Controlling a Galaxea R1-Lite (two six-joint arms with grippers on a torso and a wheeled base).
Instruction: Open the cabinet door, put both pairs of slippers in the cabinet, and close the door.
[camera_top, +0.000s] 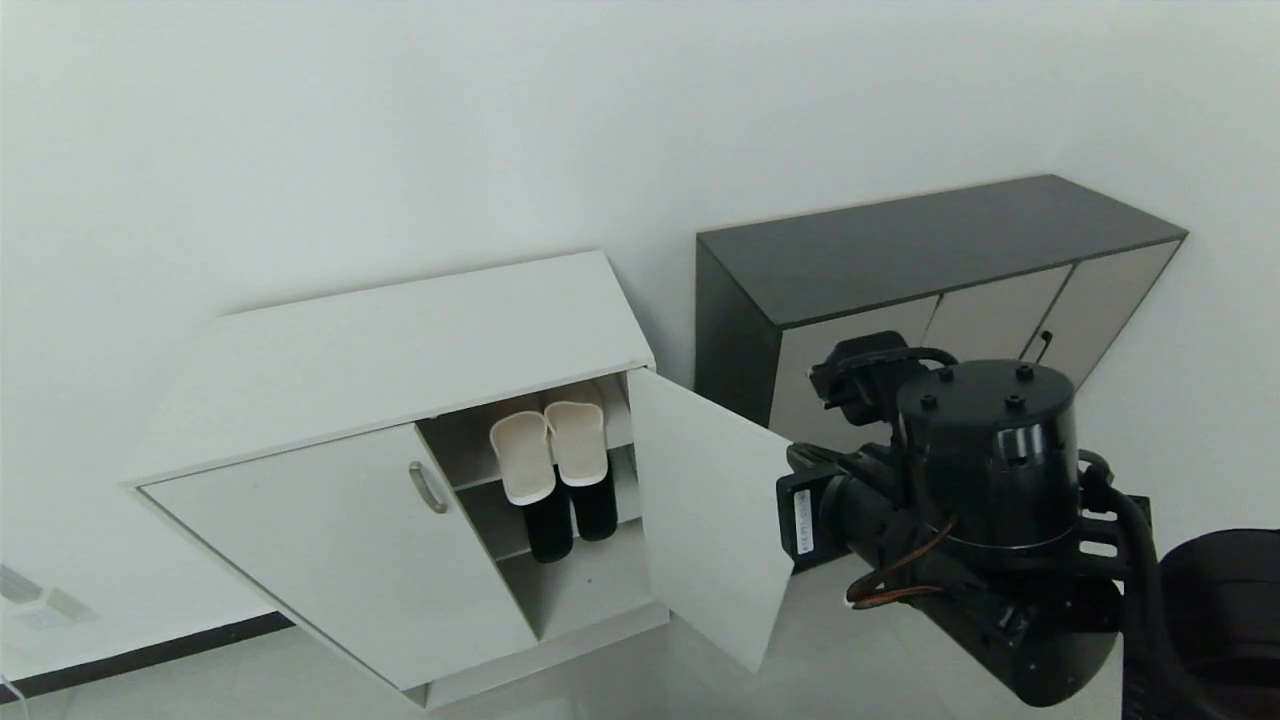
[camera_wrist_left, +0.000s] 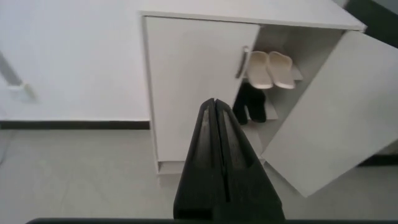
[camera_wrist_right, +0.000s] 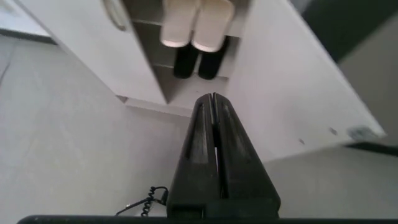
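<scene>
The white cabinet (camera_top: 400, 340) stands against the wall with its right door (camera_top: 710, 510) swung open and its left door (camera_top: 350, 550) closed. Inside, a white pair of slippers (camera_top: 548, 445) rests toe-out on the upper shelf. A black pair of slippers (camera_top: 572, 520) stands just below it. My left gripper (camera_wrist_left: 214, 101) is shut and empty, in front of the closed door, well back from the cabinet. My right gripper (camera_wrist_right: 213, 96) is also shut and empty. It hangs above the floor before the opening, next to the open door (camera_wrist_right: 292, 81), with both pairs (camera_wrist_right: 196, 25) ahead of it.
A dark grey cabinet (camera_top: 930, 250) with lighter doors stands to the right, close behind the open door. A thin white cable (camera_wrist_right: 146, 198) lies on the grey floor. A black baseboard strip (camera_top: 150, 655) runs along the wall at the left.
</scene>
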